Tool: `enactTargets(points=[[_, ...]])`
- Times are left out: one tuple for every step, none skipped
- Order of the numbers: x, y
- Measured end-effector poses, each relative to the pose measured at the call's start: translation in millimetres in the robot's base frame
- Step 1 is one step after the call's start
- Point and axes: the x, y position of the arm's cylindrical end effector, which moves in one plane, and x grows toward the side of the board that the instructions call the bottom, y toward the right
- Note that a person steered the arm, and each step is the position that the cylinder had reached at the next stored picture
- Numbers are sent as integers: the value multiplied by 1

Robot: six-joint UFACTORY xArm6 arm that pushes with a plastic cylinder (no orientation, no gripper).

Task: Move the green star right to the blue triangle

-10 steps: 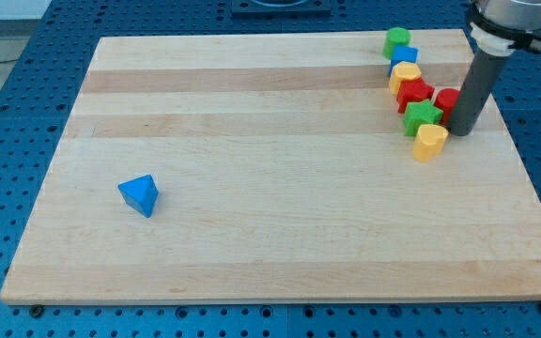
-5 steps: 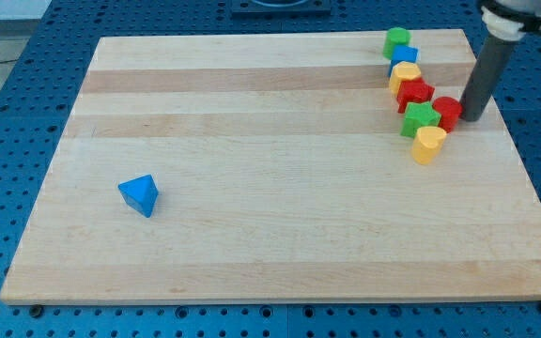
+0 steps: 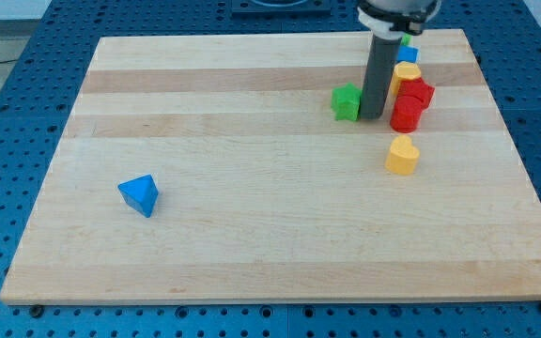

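The blue triangle point(image 3: 140, 194) sits closest to the bottom edge of the board point(image 3: 252, 244). It is on the view's left side, near the bottom left corner, and nothing is close to it.

Farther up and over on the view's right is a yellow heart point(image 3: 402, 155). It sits alone, a bit below the other blocks.

Above it is a red round block point(image 3: 405, 114). It touches a red star point(image 3: 418, 93) just above it.

The green star point(image 3: 347, 101) is to the left of those red blocks, in the upper right part of the board. It is well apart from the blue triangle, which is far off toward the bottom left.

My tip point(image 3: 371, 116) stands right against the green star's right side. It is between the green star and the red round block. The rod is plain and has no pincer, so nothing opens or shuts and nothing is held.

Nearer the top edge, a yellow block point(image 3: 406, 73) sits just above the red star; its shape is hard to make out. A blue block point(image 3: 408, 55) is above that. A bit of a green block point(image 3: 403, 39) peeks out by the rod near the top edge, mostly hidden. These blocks make a short row by the top right corner.
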Motion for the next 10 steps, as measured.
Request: enactTargets(points=[[-22,-16],[-25,-53],[-24,-96],[-11,-137],[9,-177],[26,-219],[39,-230],[42,-218],[42,-200],[43,-191]])
